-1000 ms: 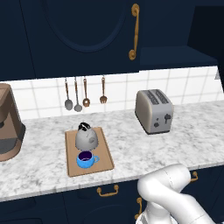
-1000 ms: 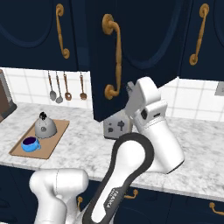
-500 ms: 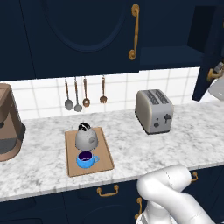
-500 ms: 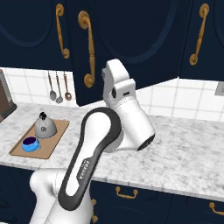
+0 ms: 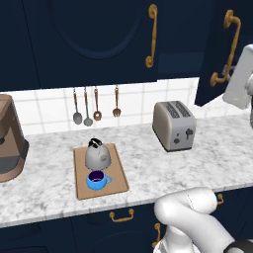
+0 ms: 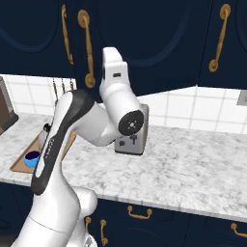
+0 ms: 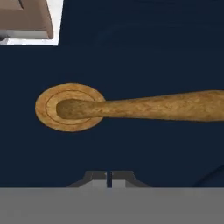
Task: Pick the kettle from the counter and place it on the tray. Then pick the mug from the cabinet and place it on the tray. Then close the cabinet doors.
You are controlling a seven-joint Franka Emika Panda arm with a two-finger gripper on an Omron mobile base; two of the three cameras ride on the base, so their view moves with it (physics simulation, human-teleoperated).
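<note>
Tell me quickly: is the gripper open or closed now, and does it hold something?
Gripper: closed, holding nothing, close to the cabinet door beside its brass handle.

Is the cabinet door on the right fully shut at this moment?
Not fully: the right door angles out from the cabinet front, its edge overlapping the backsplash tiles. The left door lies flush.

On the counter (image 5: 207,153) the tray (image 5: 116,182) lies left of the toaster (image 5: 174,124), with the kettle (image 5: 97,155) on its rear half and the mug (image 5: 97,180) just before it, utensils (image 5: 96,105) hanging on the wall behind, beneath the cabinet doors (image 5: 94,39)
</note>
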